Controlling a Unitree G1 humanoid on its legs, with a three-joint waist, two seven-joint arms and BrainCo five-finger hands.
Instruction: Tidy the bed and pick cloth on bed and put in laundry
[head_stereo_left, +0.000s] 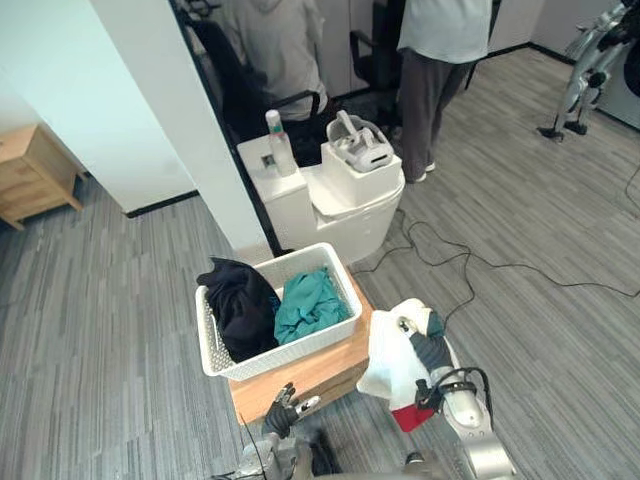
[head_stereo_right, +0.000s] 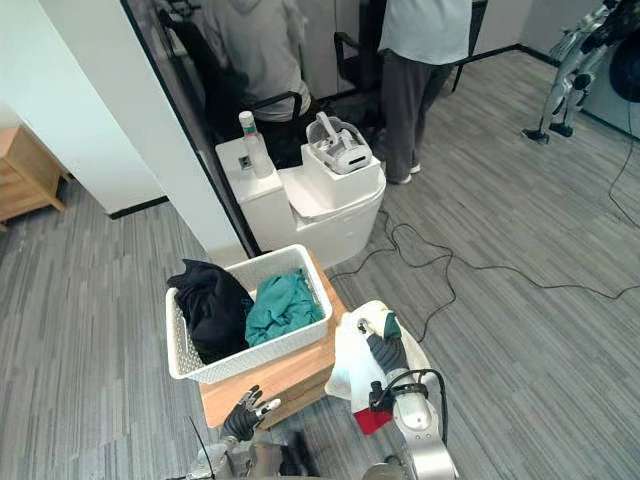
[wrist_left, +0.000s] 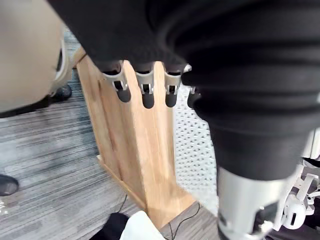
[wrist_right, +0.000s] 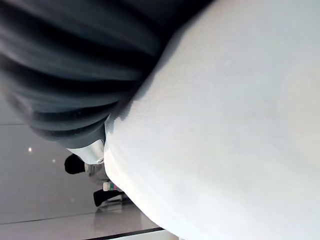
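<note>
The right hand (head_stereo_left: 430, 352) carries a white cloth (head_stereo_left: 392, 362) pinched between its fingers. The cloth hangs just beside the basket (head_stereo_left: 300, 347), outside its right wall, over the floor. The basket sits on a wooden worktop (head_stereo_left: 310, 377) with a black cloth (head_stereo_left: 243, 305) and a teal cloth (head_stereo_left: 310, 303) inside. The left hand (head_stereo_left: 285, 405) is relaxed and empty, low by the worktop's front. The cloth could slide out, or letting go short of the rim would drop it on the floor. A sideways swing might also shove the basket.

left hand (wrist_left: 148, 95), fingers relaxed, hangs beside wooden stand (wrist_left: 131, 150) and white basket (wrist_left: 196, 150).
</note>
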